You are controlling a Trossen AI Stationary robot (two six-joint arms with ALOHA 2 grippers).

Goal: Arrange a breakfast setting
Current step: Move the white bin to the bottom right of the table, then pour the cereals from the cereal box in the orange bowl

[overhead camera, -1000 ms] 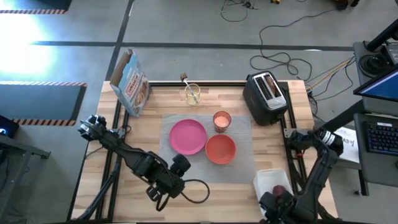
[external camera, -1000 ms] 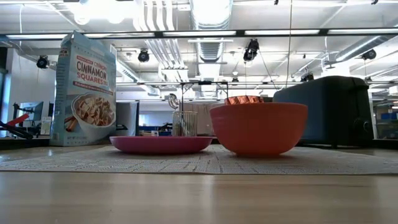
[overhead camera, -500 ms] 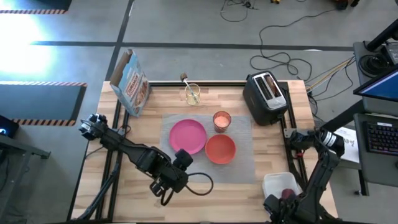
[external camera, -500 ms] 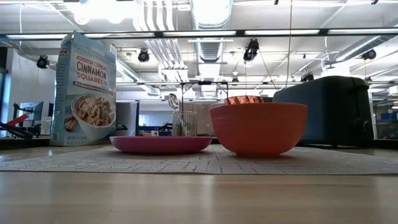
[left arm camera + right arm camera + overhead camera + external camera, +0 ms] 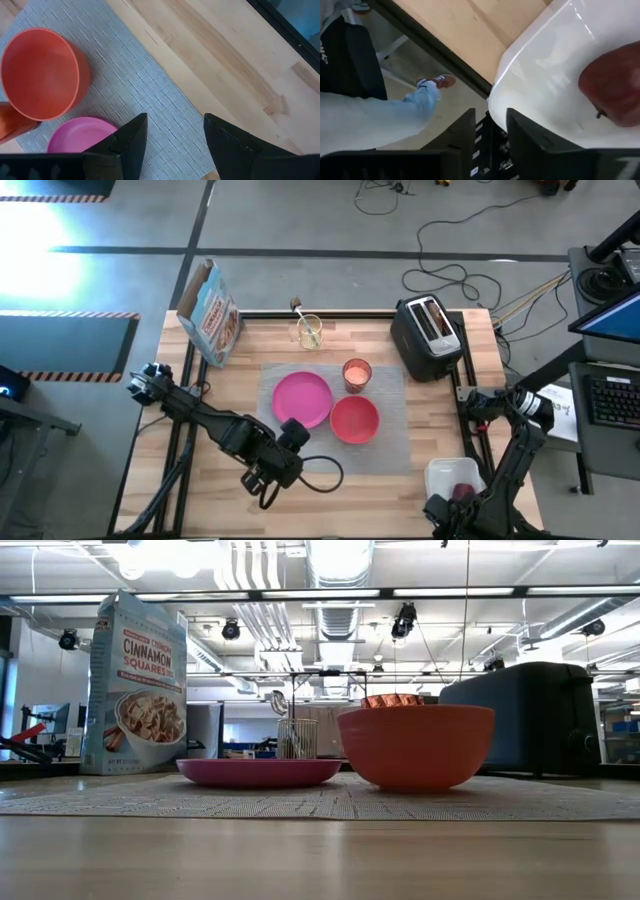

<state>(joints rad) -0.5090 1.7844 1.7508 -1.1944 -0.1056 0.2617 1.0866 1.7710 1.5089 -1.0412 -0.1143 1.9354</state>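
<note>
The grey placemat [image 5: 340, 420] lies mid-table. On it rest the pink plate [image 5: 302, 399], the red-orange bowl [image 5: 354, 420] and the orange-tinted cup [image 5: 356, 373]. The metal spoon [image 5: 303, 317] stands in a clear glass. No toast sticks out of the black toaster. The dark-red fruit [image 5: 615, 95] lies in the white tray [image 5: 452, 478] at the near right. My right gripper [image 5: 491, 114] is opening at that tray. My left gripper [image 5: 175, 117] is open and empty above the placemat's near part, beside the plate [image 5: 80, 137] and the bowl [image 5: 40, 75]. My right gripper has let go of the white tray's rim at a rounded corner [image 5: 495, 97], which runs down between the two fingers [image 5: 517, 127]. The fingers come from the table's near side. The tray sits level with the fruit in it; whether it rests on the table I cannot tell.
A cereal box [image 5: 210, 310] stands at the far left, the black toaster [image 5: 428, 340] at the far right, and the clear glass [image 5: 310, 332] between them. The right wrist view shows the table's edge [image 5: 435, 47] and a person's leg and shoe [image 5: 427, 92] on the floor below.
My right gripper has carried the white tray, fruit inside, toward the table's right edge. My left gripper has gone a little toward the far side, closer to the plate, and has then kept still.
</note>
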